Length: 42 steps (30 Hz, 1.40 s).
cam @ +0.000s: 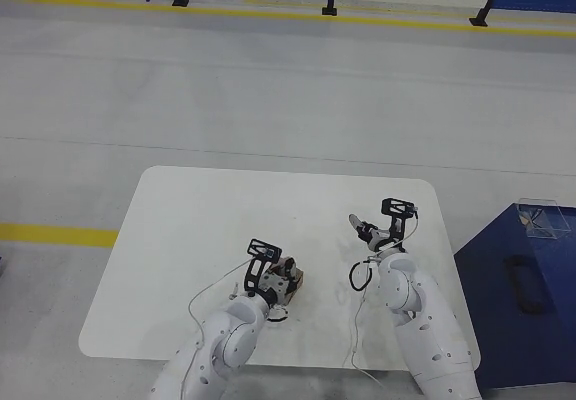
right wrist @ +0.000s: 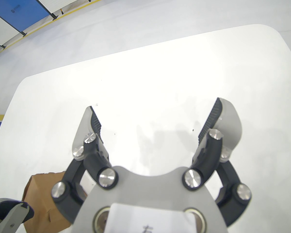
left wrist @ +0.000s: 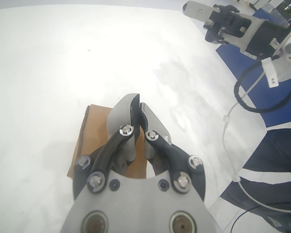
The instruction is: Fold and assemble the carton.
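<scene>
Left gripper [left wrist: 138, 96] is closed, its two grey fingers with black ribbed pads pressed tip to tip and nothing visible between them. It hangs low over the white rounded-corner table [left wrist: 51, 61], close to the table's middle. Small brown cardboard carton [left wrist: 87, 132] sits on the table at that same spot, right under this gripper. One flat brown face shows with a crease along one side, and the rest is hidden behind the fingers. Can't tell if the fingers touch the cardboard. Right gripper [right wrist: 155, 105] is spread wide, pads well apart, with bare table surface showing between them. It hovers above the table's right part, farther from the near edge than the carton and clear of it. Black cable loop [left wrist: 254, 90] hangs off the right arm's wrist above the table's right side. Blue cabinet [cam: 533, 290] stands just beside the table's right edge, with a clear plastic box [cam: 543, 217] on top. Yellow floor stripe [cam: 38, 234] runs off from the table's left edge.
</scene>
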Available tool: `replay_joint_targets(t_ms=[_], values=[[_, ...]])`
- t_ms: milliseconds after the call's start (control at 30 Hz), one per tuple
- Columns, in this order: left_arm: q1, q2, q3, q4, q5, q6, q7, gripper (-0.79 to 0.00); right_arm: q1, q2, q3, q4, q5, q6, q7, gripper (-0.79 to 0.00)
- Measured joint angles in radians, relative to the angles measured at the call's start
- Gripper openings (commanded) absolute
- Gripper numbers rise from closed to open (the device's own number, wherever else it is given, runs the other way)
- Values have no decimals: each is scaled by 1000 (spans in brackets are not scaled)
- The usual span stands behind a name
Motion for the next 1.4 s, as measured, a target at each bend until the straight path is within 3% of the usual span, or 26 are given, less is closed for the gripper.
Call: replay_joint_targets(t_ms=[833, 933, 1133, 1167, 1200, 1300, 1400], values=[[-20, -18, 20, 35, -7, 40, 11, -785, 0, 0, 0, 0, 0, 0, 0, 0], [-10, -21, 16, 7, -24, 35, 77, -785, 0, 0, 0, 0, 0, 0, 0, 0], [112, -7, -20, -147, 13, -37, 335, -785, 0, 0, 0, 0, 0, 0, 0, 0], [142, -3, -24, -176, 29, -47, 387, 0, 0, 0, 0, 0, 0, 0, 0, 0], [163, -2, -24, -193, 37, -54, 421, -784, 0, 0, 0, 0, 0, 0, 0, -1], [177, -1, -23, -203, 40, -58, 448, -740, 0, 0, 0, 0, 0, 0, 0, 0], [174, -1, -23, -201, 39, -58, 442, -538, 0, 0, 0, 0, 0, 0, 0, -1]])
